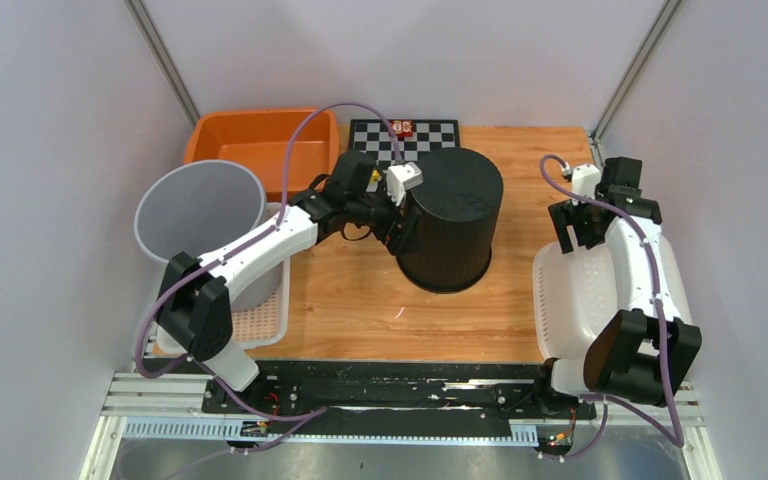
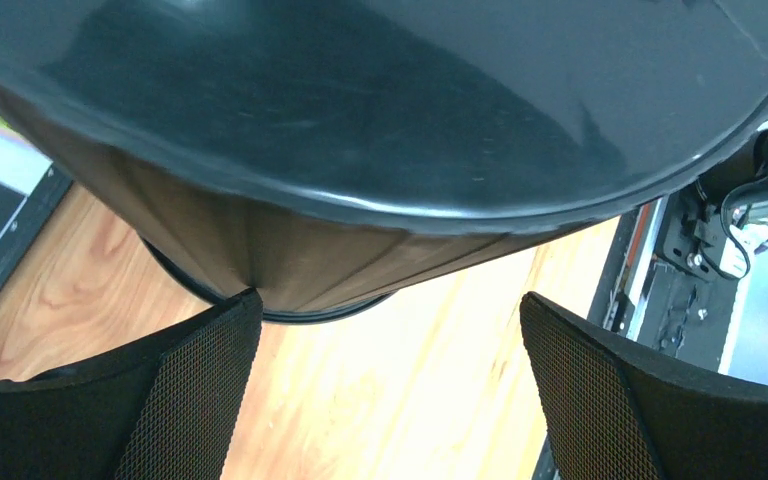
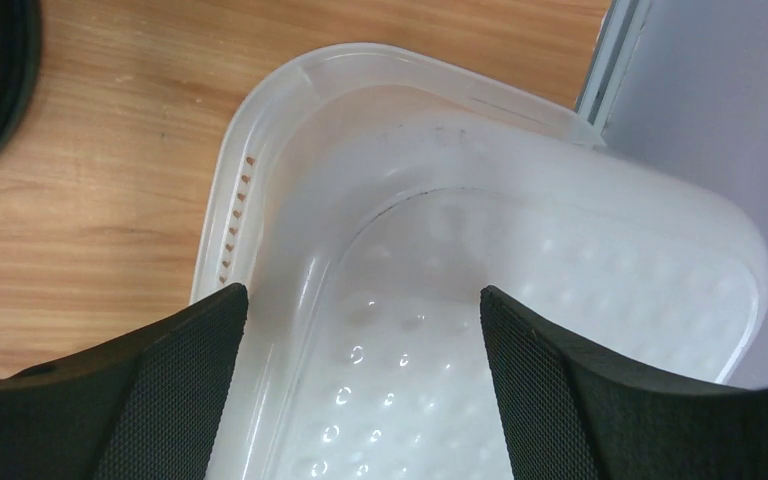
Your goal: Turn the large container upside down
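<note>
The large container [image 1: 450,215] is a black bucket standing in the middle of the table with its closed base up and its rim on the wood. In the left wrist view the container [image 2: 380,100] fills the top, its base near the camera. My left gripper [image 1: 403,232] is against the bucket's left side, open; between its fingers [image 2: 200,400] only bare table shows, and the left fingertip lies close to the bucket's wall. My right gripper [image 1: 582,228] hangs open over a white tray [image 1: 560,290] at the right, with nothing between its fingers [image 3: 580,400].
A grey bucket [image 1: 200,210] stands upright in a white basket [image 1: 260,322] at the left. Behind it is an orange bin [image 1: 260,140]. A checkerboard [image 1: 430,135] with a small red thing [image 1: 403,127] lies at the back. The translucent tray's rim [image 3: 260,150] lies under my right gripper.
</note>
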You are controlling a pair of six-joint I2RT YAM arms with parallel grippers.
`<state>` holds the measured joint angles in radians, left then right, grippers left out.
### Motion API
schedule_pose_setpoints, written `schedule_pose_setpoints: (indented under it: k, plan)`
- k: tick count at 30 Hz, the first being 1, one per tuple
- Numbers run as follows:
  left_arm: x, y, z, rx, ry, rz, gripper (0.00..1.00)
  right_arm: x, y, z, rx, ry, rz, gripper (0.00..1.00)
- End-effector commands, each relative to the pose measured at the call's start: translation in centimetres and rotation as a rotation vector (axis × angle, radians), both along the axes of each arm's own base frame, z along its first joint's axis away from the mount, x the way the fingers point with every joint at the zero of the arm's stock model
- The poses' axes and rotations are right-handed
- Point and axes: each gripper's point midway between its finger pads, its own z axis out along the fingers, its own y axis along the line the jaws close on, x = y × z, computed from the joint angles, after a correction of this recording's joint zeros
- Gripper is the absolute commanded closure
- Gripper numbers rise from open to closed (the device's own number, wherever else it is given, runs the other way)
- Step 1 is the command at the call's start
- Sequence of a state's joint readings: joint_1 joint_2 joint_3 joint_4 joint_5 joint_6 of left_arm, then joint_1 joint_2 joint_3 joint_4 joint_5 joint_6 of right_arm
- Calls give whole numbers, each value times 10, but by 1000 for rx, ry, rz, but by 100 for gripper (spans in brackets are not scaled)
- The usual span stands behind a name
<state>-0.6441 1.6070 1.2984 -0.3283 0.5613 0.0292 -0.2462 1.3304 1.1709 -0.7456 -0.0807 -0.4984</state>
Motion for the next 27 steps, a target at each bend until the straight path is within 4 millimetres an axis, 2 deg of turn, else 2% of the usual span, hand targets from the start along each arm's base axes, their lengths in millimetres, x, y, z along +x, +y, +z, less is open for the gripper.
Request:
schedule_pose_setpoints:
  k: [1, 3, 9, 13, 17, 22, 27]
  plan:
    - [6, -33, 13, -48, -37, -52, 0, -23, -19, 17, 26, 43, -81, 13]
    - [5, -42, 11, -47, -31, -64, 0, -20, -19, 25, 42, 21, -78, 12]
    - [11, -64, 1, -27, -15, -50, 0, -13, 9, 47, 160, -56, 13, 11]
    - [16, -77, -4, -26, 9, -39, 0, -11, 16, 79, 167, -142, 39, 10]
    - [18, -92, -6, -31, 29, -44, 0, -14, 26, 119, 166, -249, 81, 9]
    - [25, -109, -10, -33, 49, -31, 0, -29, 61, 161, 245, -356, 225, 9]
    - [41, -121, -14, -19, 65, 46, 0, -48, 103, 176, 316, -416, 427, 9]
